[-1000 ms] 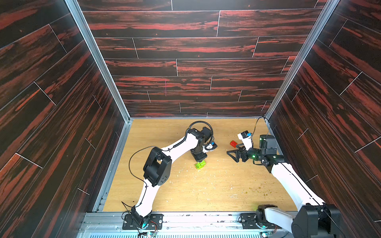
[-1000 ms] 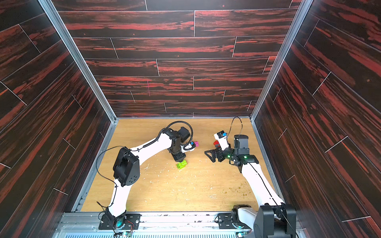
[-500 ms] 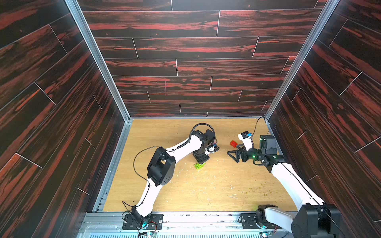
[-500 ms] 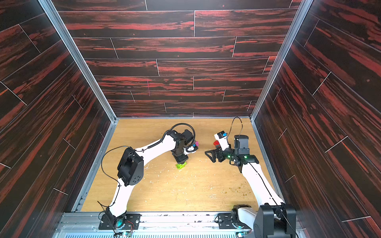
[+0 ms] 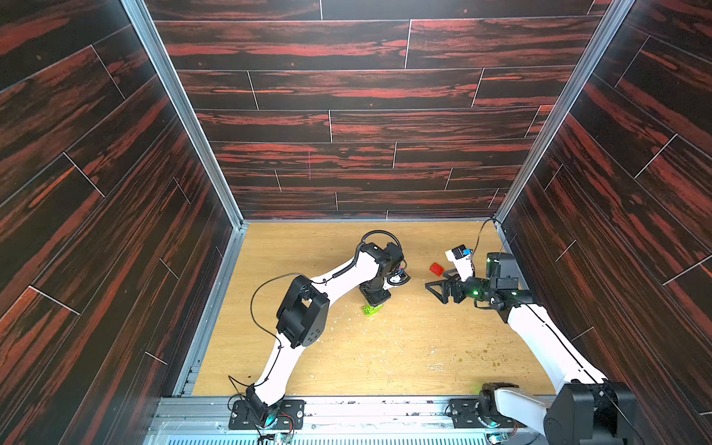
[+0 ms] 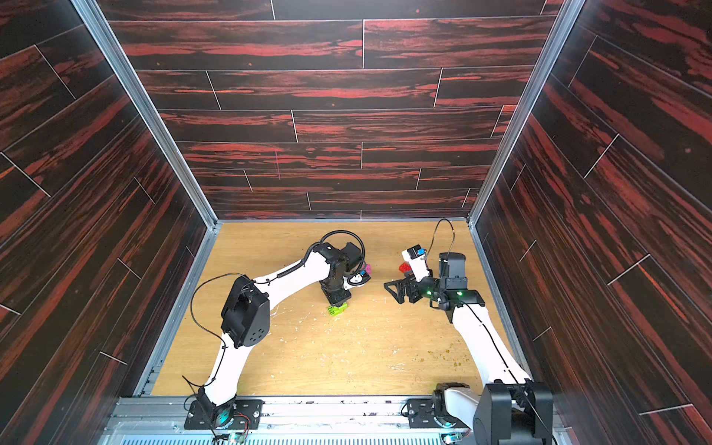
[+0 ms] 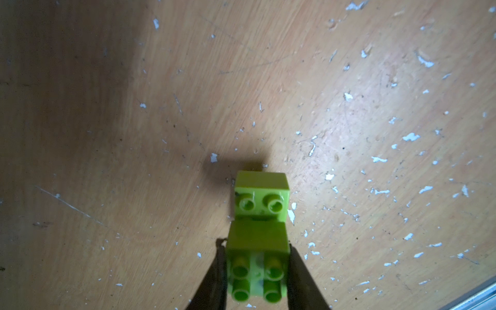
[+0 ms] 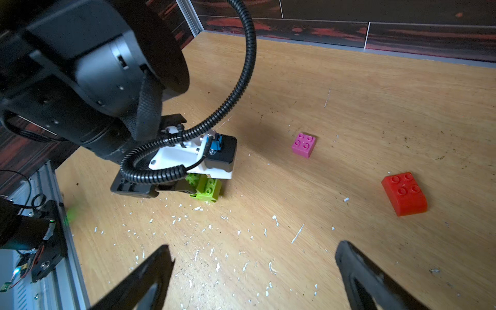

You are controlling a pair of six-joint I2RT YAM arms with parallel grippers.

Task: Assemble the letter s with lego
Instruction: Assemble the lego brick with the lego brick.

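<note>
My left gripper [image 7: 256,273] is shut on a lime green lego brick [image 7: 256,268], studs facing the camera. That brick rests against a second lime green brick [image 7: 261,198] on the wooden floor. Both top views show this green cluster [image 5: 371,309] [image 6: 337,309] under the left gripper [image 5: 375,298]. A pink brick [image 8: 303,145] and a red brick [image 8: 404,193] lie loose and apart, further right. My right gripper [image 8: 255,268] hovers open and empty, near the red brick [image 5: 436,269]. No letter s is in view.
White chips and scratches cover the wooden floor [image 5: 385,354]. Dark wood-patterned walls [image 5: 346,115] enclose it on three sides. A metal rail [image 5: 346,412] runs along the front edge. The left arm's elbow [image 5: 302,319] stands left of the bricks.
The left gripper has come down and slightly right onto the green brick on the floor, still shut on its own green brick. The right arm has not moved.
</note>
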